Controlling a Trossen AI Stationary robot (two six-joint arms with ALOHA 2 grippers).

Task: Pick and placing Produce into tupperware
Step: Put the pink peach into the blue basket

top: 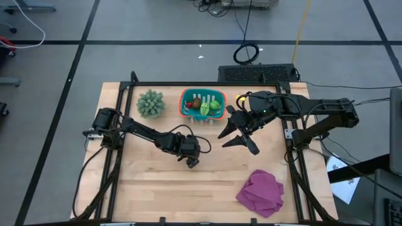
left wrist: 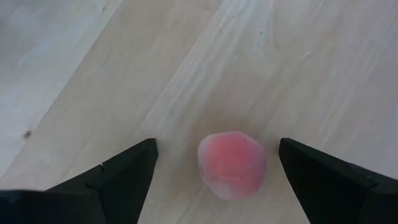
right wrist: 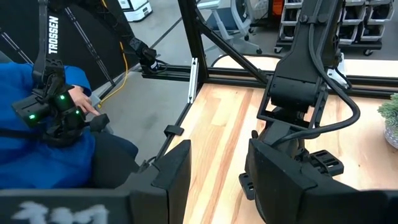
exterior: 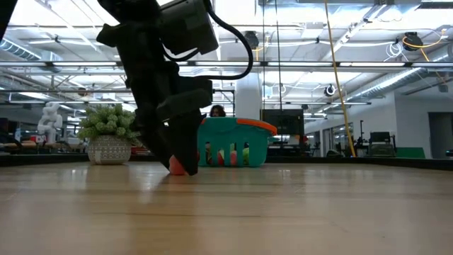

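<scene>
One small red produce piece (left wrist: 232, 165) lies on the wooden table, and it also shows in the low view (exterior: 177, 168). My left gripper (left wrist: 216, 149) (top: 192, 161) is down at the table and open. Its fingers stand on either side of the red piece with a gap on each side. The teal tupperware (top: 202, 103) (exterior: 233, 145) stands at the table's far edge. It has an orange-red rim and holds red, green and brown produce. My right gripper (top: 237, 139) (right wrist: 217, 155) hangs open above the table, near the tub's right front.
A spiky green plant (top: 151, 103) (exterior: 107, 134) in a pot stands left of the tub. A magenta cloth (top: 260, 191) lies at the near right. Bare wood lies between the red piece and the tub. A person in blue (right wrist: 37, 124) sits beyond the table's edge.
</scene>
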